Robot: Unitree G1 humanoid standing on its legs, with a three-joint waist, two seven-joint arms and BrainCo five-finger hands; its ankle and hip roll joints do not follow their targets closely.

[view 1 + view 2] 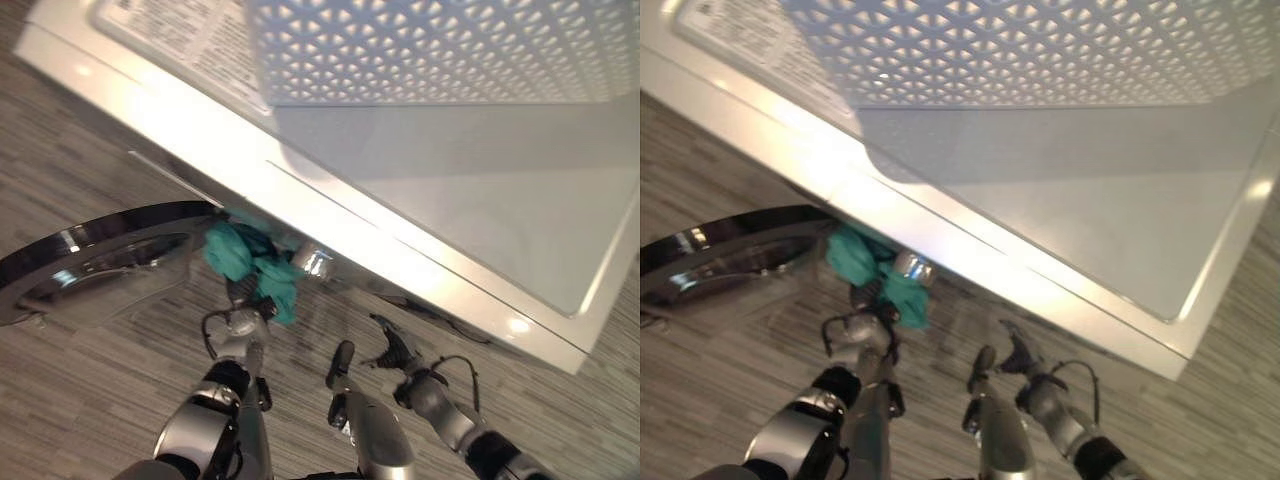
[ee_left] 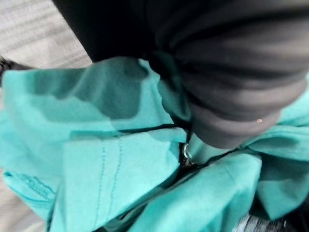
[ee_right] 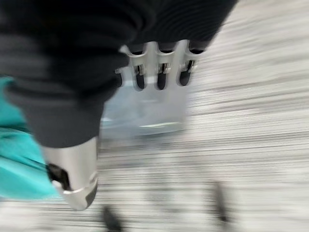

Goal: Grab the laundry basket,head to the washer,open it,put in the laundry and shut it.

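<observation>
— Where is the laundry at this moment?

— The teal garment hangs bunched at the front of the white washing machine, just below its top edge and beside the swung-open round door with its dark glossy rim. The left hand is up against the cloth from below. In the left wrist view the teal fabric wraps around the hand's dark ribbed cover, with seams and folds right against it.

— Is the left hand gripping the cloth?

— Yes. Its fingers are buried in the folds.

— And the laundry basket?

— The white perforated basket stands on top of the washer, near the far side, next to a printed label on the lid.

— What about the right hand?

— The right hand hangs over the grey striped floor, near the washer's front and apart from the garment. In its own wrist view its fingers are spread and fairly straight, the thumb is held apart, and nothing is between them. A patch of teal shows at the edge of that view.
</observation>
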